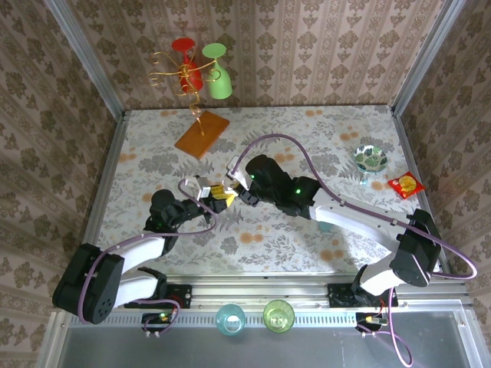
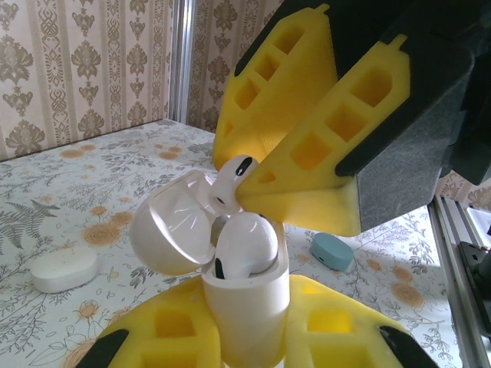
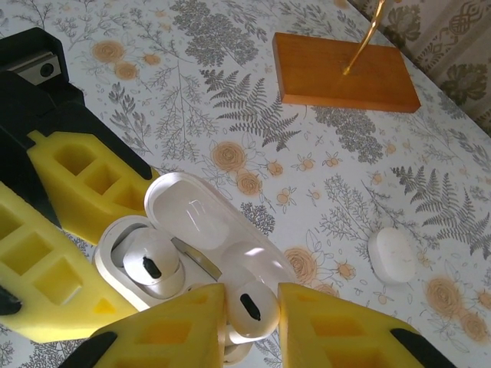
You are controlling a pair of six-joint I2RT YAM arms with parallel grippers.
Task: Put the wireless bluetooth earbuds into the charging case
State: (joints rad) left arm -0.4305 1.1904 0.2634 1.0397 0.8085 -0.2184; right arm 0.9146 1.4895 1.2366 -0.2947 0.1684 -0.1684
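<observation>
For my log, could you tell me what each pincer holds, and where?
Left pincer grips the open charging case by its lower body; right pincer pinches an earbud across its sides.

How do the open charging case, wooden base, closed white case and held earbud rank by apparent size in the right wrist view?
1. open charging case, close to the camera
2. wooden base
3. closed white case and held earbud: look alike; the earbud is nearer, so unranked
</observation>
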